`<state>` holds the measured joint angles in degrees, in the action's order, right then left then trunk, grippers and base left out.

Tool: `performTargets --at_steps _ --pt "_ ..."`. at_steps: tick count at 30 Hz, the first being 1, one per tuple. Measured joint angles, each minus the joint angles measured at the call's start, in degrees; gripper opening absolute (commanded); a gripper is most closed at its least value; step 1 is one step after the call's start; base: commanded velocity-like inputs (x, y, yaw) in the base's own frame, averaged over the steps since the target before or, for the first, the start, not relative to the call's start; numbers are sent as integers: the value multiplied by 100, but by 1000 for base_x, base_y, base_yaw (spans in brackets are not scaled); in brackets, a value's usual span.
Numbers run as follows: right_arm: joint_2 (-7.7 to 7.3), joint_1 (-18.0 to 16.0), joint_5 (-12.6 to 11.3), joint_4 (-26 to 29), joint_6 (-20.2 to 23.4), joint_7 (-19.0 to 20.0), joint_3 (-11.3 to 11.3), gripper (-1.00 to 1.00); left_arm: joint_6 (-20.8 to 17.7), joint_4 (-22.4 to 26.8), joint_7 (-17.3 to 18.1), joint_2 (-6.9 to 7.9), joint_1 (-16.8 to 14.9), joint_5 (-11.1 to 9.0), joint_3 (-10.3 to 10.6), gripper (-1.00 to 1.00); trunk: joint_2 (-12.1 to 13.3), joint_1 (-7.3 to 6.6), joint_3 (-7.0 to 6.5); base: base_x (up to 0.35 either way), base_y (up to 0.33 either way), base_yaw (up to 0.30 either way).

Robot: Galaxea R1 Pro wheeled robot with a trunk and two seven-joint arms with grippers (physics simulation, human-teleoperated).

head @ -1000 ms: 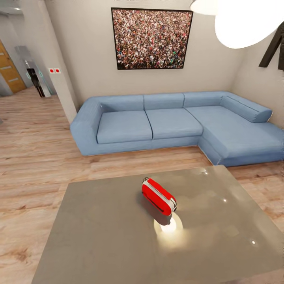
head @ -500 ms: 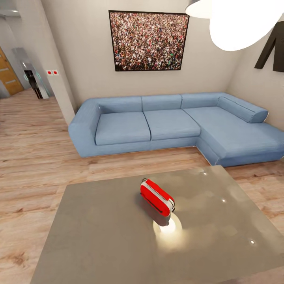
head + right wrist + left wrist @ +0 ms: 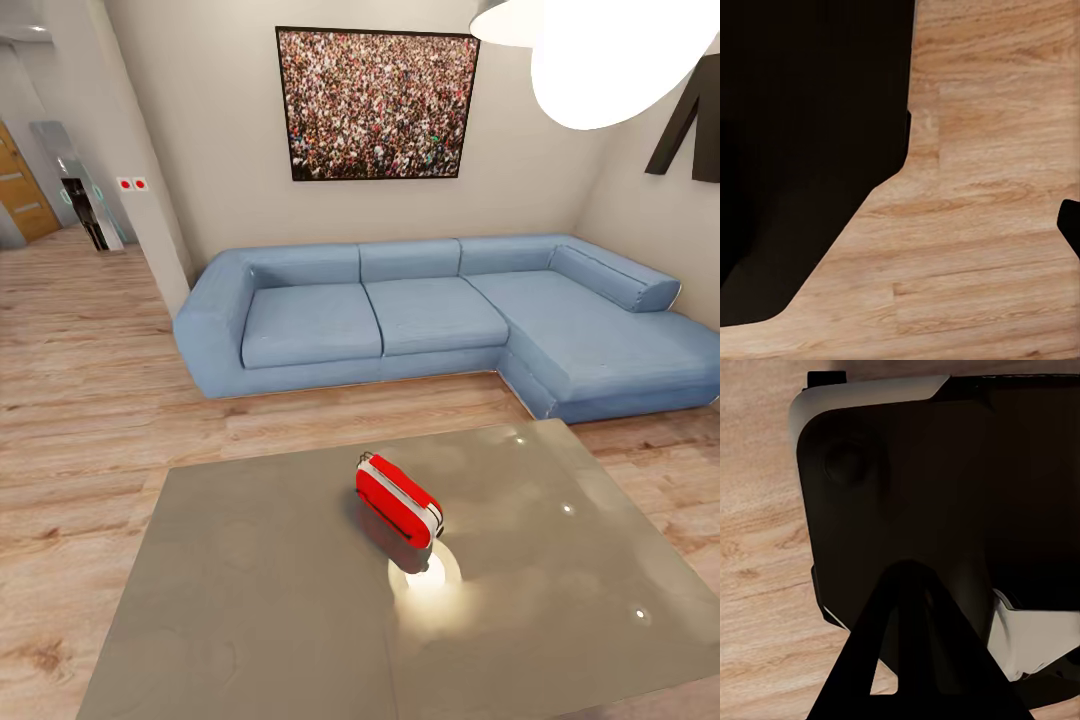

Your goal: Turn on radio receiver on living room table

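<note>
The radio receiver (image 3: 398, 500) is small, bright red and white-banded, and stands near the middle of the table (image 3: 250, 590), angled with its dark slot toward me. The table's glossy grey-taupe top reflects a lamp glare just in front of the radio. In the left wrist view a dark wedge of my left gripper (image 3: 911, 660) lies over the robot's black and white base (image 3: 1035, 641), above wood floor. In the right wrist view dark parts of my right gripper (image 3: 810, 150) hang over plank floor (image 3: 982, 187). How either pair of jaws stands is unreadable.
A big blue L-shaped sofa (image 3: 430, 310) stands beyond the table, under a framed crowd picture (image 3: 378, 103). A white lamp (image 3: 610, 60) hangs at the upper right. Light wood floor (image 3: 90, 370) runs left toward a hallway with a wooden door (image 3: 22, 190).
The whole head picture shifted slightly down and left a second ago, so the camera moved; it has held still for the last half second. The radio stays put on the table.
</note>
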<state>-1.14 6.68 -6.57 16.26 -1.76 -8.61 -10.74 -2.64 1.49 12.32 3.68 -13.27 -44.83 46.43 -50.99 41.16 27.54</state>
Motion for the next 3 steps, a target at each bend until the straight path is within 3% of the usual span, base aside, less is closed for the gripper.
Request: performTargets --at_steps 3 --pt "0 0 -1 0 0 0 -1 100 0 0 1 0 0 2 -3 -100 0 0 0 0 0 0"
